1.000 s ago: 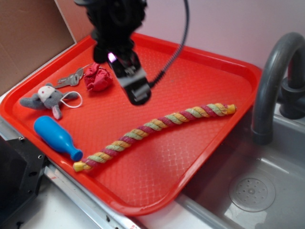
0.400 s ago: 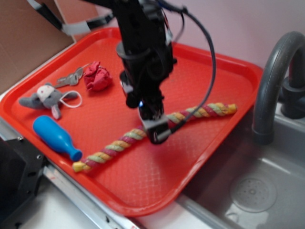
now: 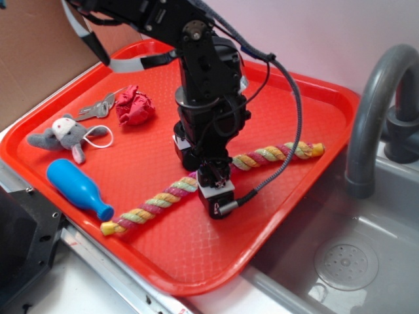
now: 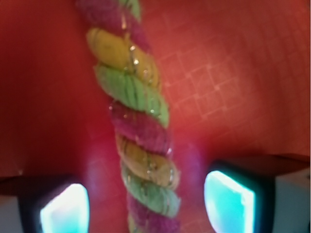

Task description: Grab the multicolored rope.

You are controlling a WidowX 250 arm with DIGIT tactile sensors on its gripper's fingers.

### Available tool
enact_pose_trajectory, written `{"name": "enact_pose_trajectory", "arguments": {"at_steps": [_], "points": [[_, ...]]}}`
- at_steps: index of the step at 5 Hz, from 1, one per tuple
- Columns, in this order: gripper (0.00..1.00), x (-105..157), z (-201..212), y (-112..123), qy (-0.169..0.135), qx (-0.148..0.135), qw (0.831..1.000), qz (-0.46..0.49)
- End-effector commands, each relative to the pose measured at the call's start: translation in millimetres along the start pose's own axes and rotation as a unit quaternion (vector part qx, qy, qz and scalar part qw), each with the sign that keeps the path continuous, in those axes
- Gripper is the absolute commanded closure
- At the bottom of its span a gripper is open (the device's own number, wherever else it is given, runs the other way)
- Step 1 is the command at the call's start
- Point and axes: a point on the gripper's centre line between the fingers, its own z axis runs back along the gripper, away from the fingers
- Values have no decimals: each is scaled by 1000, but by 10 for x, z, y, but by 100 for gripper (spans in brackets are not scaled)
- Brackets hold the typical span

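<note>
Straddling the multicolored rope [image 4: 141, 141] with released end effector [image 4: 146, 201], fingers [image 4: 231, 196] either side; approach done, closing and lifting left

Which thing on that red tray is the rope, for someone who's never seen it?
Start at the red tray beside the sink. The multicolored rope lies diagonally across it, under the gripper. It's the longest item, twisted in yellow, green and pink.

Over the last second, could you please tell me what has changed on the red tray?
The black gripper came down from near the wadded red cloth ball to straddle the twisted yellow, green and maroon rope, fingers open either side, nothing gripped. The rope, blue plastic bottle toy and cloth ball stayed put.
</note>
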Motion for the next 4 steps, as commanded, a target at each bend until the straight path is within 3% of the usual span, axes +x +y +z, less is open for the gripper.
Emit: {"name": "enact_pose_trajectory", "arguments": {"at_steps": [1, 3, 4], "points": [[100, -32, -51, -23, -6, 9, 1000, 11], [100, -97, 299, 172, -16, -2, 1000, 19], [100, -157, 771, 363, -38, -21, 998, 49]]}}
